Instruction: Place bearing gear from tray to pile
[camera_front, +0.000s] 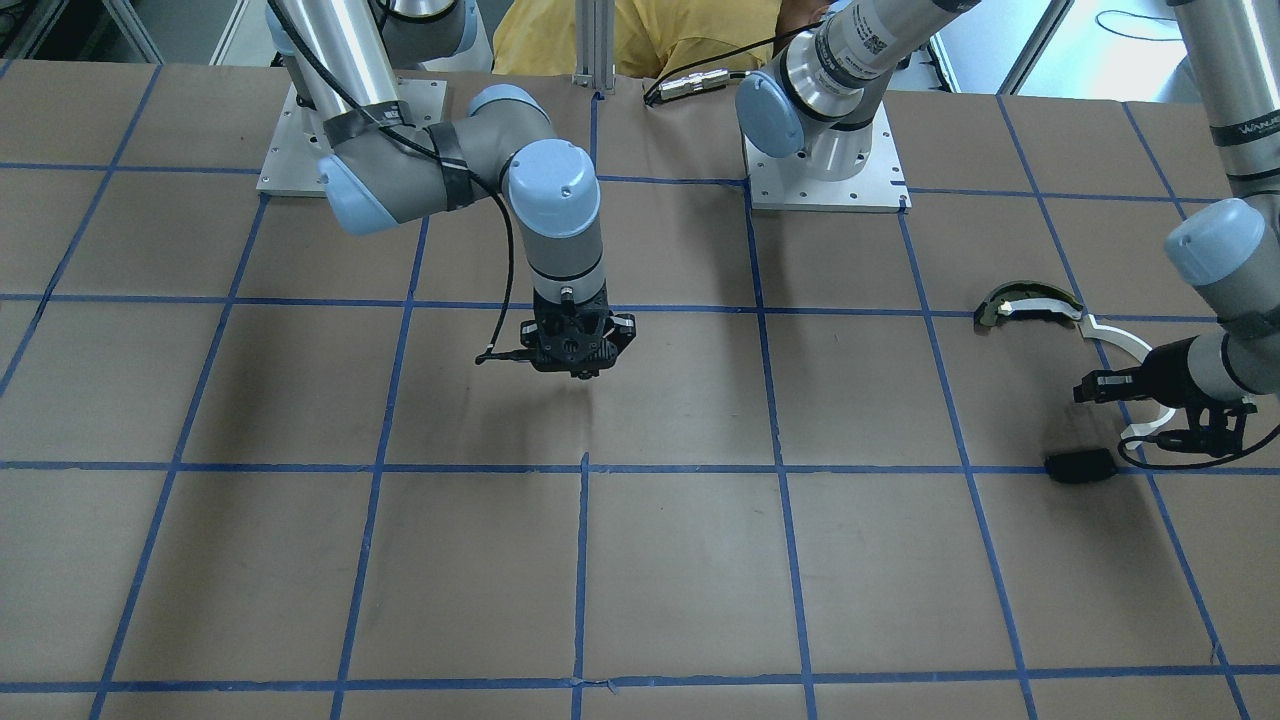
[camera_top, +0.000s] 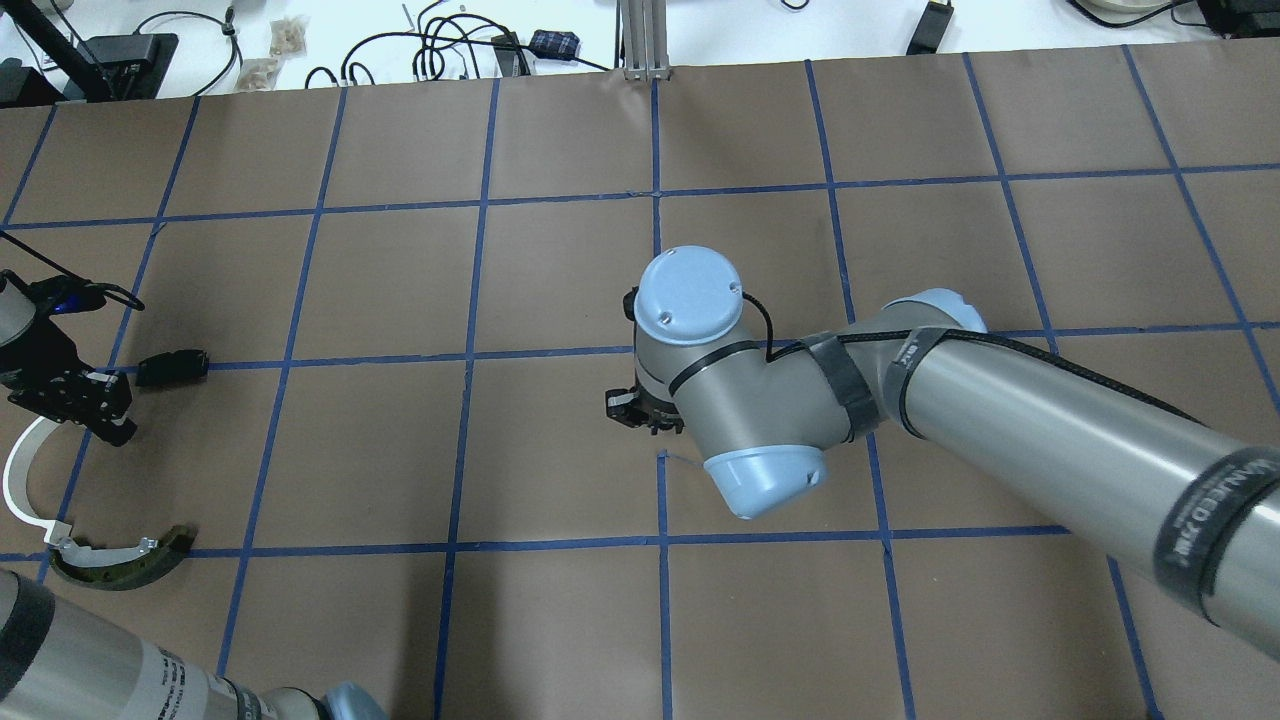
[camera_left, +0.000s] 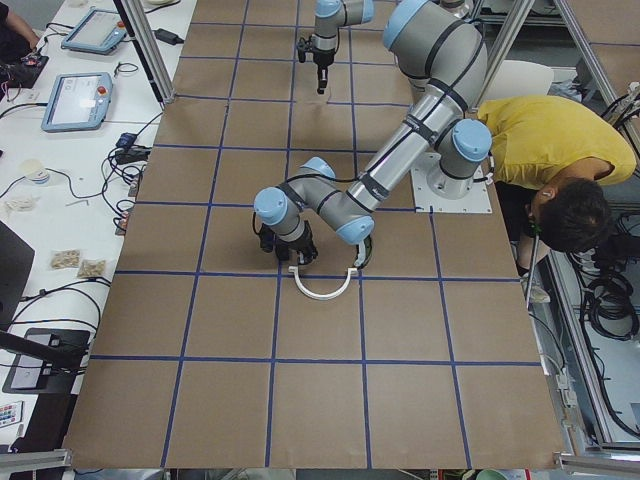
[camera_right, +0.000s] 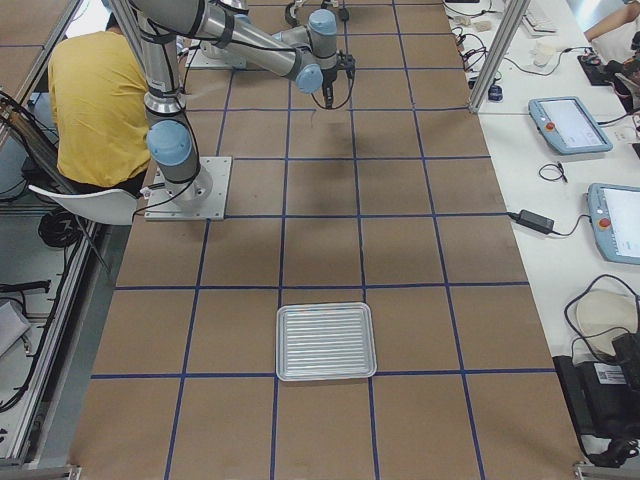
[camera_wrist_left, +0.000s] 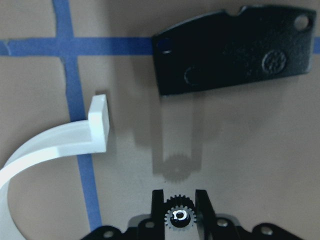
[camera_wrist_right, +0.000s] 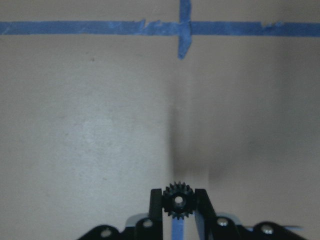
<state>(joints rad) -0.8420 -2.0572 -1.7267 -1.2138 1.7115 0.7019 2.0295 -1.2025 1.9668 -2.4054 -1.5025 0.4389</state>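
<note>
My left gripper (camera_wrist_left: 179, 196) is shut on a small black bearing gear (camera_wrist_left: 179, 218) with a silver centre. It holds the gear low over the paper beside the pile: a flat black plate (camera_wrist_left: 235, 50), a white curved strip (camera_wrist_left: 55, 145) and an olive-and-white arc (camera_front: 1020, 300). In the overhead view the left gripper (camera_top: 108, 425) sits between the plate (camera_top: 172, 368) and the strip (camera_top: 20, 480). My right gripper (camera_wrist_right: 178, 193) is shut on another black gear (camera_wrist_right: 178, 201) above mid-table (camera_front: 580, 370). The metal tray (camera_right: 326, 342) looks empty.
The table is brown paper with a blue tape grid (camera_top: 660, 350). The tray lies far towards the table's right end. A person in a yellow shirt (camera_left: 550, 140) sits behind the robot bases. Cables and tablets lie on the white bench (camera_right: 570, 125).
</note>
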